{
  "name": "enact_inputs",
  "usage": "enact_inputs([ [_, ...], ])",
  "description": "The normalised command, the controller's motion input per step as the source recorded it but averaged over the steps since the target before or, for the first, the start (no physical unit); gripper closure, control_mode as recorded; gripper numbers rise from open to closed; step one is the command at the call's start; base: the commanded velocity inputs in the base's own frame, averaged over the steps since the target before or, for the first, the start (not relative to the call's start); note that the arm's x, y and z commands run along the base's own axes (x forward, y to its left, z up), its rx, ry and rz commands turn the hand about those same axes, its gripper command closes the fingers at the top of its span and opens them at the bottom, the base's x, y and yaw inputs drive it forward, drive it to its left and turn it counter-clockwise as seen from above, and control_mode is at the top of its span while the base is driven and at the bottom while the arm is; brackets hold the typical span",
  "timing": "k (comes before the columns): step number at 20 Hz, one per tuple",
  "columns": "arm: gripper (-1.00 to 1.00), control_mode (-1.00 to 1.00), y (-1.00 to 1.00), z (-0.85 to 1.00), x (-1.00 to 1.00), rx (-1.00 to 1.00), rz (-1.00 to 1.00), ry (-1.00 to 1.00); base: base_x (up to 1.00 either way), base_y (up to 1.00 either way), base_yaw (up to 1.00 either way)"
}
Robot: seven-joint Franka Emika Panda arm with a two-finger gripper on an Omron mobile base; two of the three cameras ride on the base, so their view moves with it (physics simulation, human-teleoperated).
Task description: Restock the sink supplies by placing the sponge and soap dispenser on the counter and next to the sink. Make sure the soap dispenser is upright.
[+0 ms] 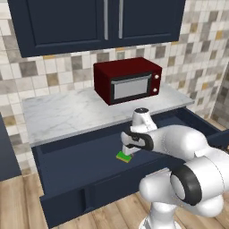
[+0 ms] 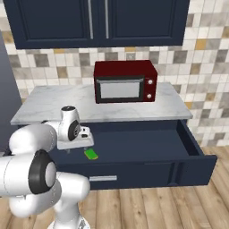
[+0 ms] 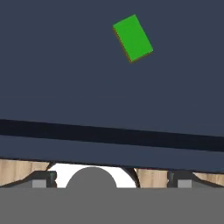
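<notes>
Claw [image 3: 112, 183] spread wide, empty, above open navy drawer [image 1: 80, 165] holding sponge [image 3: 133, 38].

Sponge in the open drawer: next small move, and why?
Probably shift the hand over the sponge and descend. The sponge lies flat on the drawer floor, off-centre in the hand view, and the gripper is open, holding nothing.
</notes>
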Motion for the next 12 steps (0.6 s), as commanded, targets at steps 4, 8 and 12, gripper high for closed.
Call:
enact_inputs([
  [4, -1.0, -1.0, 0.0, -0.4, 0.59, 0.0, 0.0, 0.0, 0.0, 0.0, 0.0],
  [8, -1.0, -1.0, 0.0, -0.33, 0.51, 0.0, 0.0, 0.0, 0.0, 0.0, 0.0],
  [12, -1.0, -1.0, 0.0, -0.28, 0.44, 0.0, 0.0, 0.0, 0.0, 0.0, 0.0],
])
